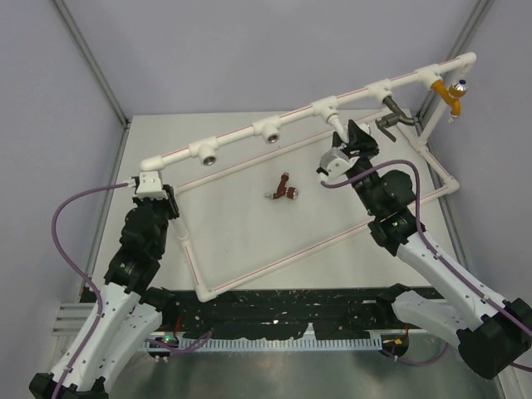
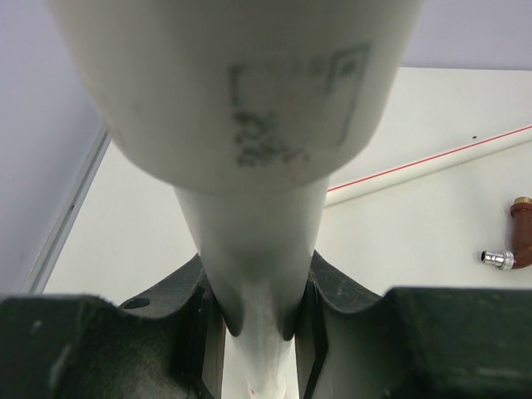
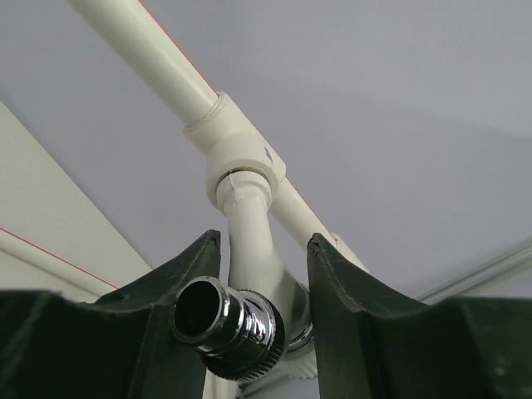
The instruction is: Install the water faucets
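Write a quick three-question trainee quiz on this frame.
1. True or false: the reddish-brown faucet is already installed.
2. What is the left gripper clamped on? A) the white pipe B) a faucet C) nothing
3. Which faucet sits between the right gripper jaws?

Key: 1. False: it lies loose on the table. 2. A. 3. The white faucet with the chrome spout.

White red-striped pipe frame (image 1: 237, 138) on pale table (image 1: 241, 233), tee sockets (image 1: 205, 153) along its raised rail; grey walls (image 1: 249, 50)
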